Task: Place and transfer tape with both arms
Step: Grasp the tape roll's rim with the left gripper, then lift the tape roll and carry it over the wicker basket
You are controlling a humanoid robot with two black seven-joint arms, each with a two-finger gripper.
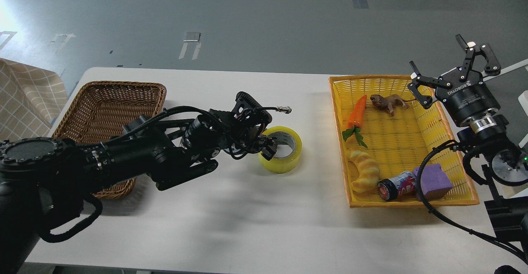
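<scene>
Left to right: brown wicker basket (108,113) at left; left gripper (264,144) at centre, its grip state unclear, touching the tape (284,152) lying flat on the table (247,216); yellow tray (406,142); right gripper (453,74), upper right, jaws spread and empty, so the transfer appears unfinished.

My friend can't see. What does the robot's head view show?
The left gripper, its grip state unclear, touches the thick roll of translucent yellow tape lying flat on the white table. The right gripper is open above the yellow woven plastic basket of toys.
</scene>
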